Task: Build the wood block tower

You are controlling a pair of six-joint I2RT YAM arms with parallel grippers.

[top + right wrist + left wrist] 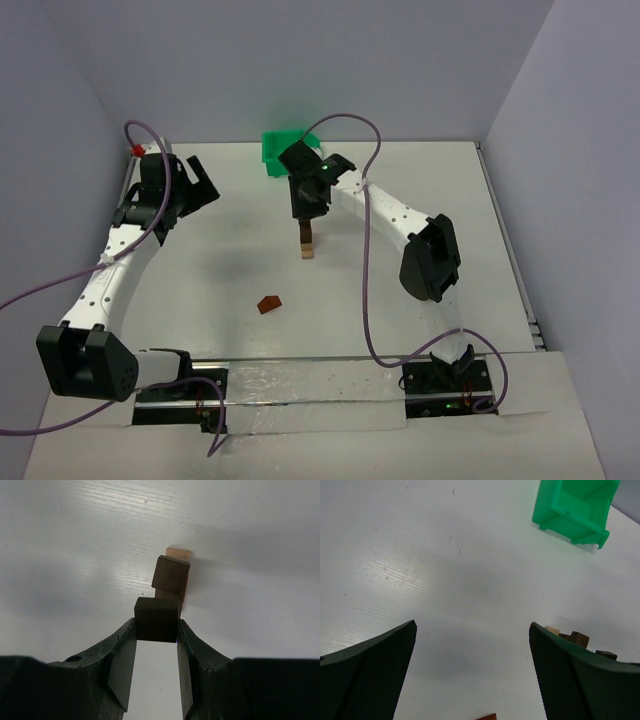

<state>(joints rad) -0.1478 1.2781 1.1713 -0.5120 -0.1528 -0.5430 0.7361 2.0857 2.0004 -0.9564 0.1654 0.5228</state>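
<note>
**Two arms, one tower.** A wood block tower (306, 247) stands near the middle of the white counter (200, 270), directly under the right arm's wrist. The right arm's fingers (117, 655) are clamped on one dark brown block (156, 619) and hold it in line over the stack. Whether it touches the piece beneath cannot be told. The left arm's fingers (370, 670) are spread wide and hold nothing, hovering over bare counter well to the left of the tower.

**The count.**
- **Below the held block**, the right wrist camera shows three pieces:
  - a second dark brown block (171, 574) on top;
  - a reddish-brown piece (184, 591) showing at its edge;
  - a light tan block (178, 553) at the base.
- **One loose reddish-brown block** (268, 304) lies apart from the tower, nearer the arm bases.
- **One green bin** (283, 150) sits at the counter's far edge, just behind the right wrist.

**What each camera shows.**
- **Overhead camera:** It alone takes in both arms and the whole loose block. It shows the tower only as a narrow sliver.
- **Right wrist camera:** It alone shows the grip and the stack's layers. Its frame holds only the fingers, the stack and the counter.
- **Left wrist camera:** It catches the bin at upper right and parts of the tower peeking over its right finger. A sliver of the loose block shows at the bottom edge.
</note>
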